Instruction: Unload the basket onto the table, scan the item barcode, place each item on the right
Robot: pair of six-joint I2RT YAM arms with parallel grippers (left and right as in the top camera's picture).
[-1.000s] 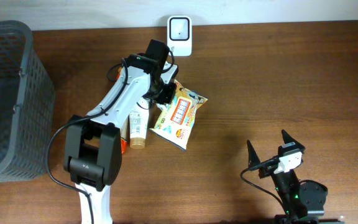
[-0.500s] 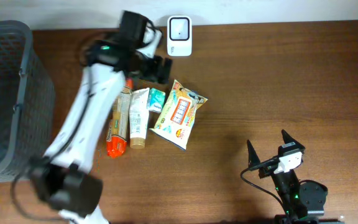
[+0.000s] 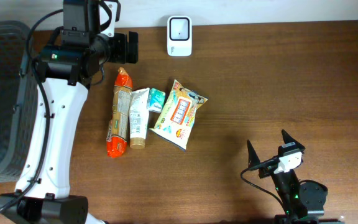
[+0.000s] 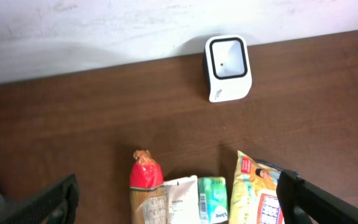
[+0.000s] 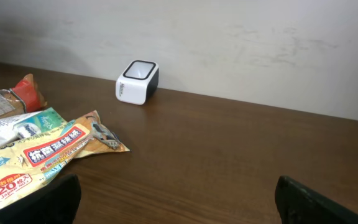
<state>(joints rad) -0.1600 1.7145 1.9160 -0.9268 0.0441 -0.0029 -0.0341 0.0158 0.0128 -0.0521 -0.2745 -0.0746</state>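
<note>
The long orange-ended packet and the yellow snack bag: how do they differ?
The long packet is narrow with orange-red ends; the snack bag is broad and yellow. The long packet lies nearly straight beside the tube; the snack bag lies slanted. Both lie flat on the table, ungripped.

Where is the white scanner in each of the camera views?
Overhead: white scanner at top centre, at the table's far edge.
Left wrist: white scanner upper right of centre.
Right wrist: white scanner left of centre, upper half.
Shared landmark: yellow snack packet, nearer the robot than the scanner.
</note>
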